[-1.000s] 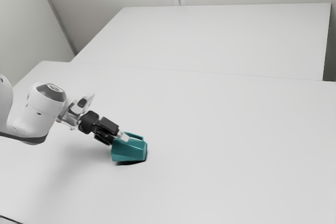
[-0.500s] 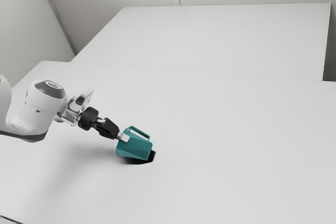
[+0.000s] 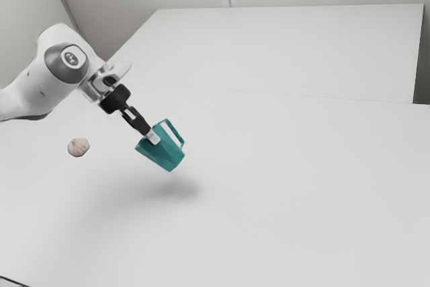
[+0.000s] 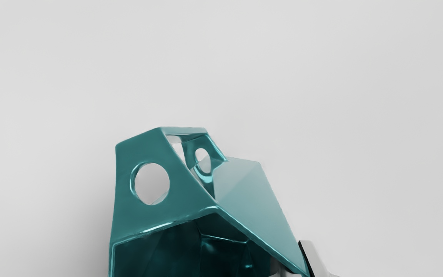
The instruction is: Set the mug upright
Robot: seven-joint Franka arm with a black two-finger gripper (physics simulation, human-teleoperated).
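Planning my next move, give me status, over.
Gripper shut on mug. Mug aloft above table, tilted, not upright. Shell aside, toward exterior view's left.

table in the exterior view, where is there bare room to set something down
Bare table runs from the shadow under the mug to the exterior view's right edge and back to the seam. Crowded: around mug, jaws and arm, and at the shell.
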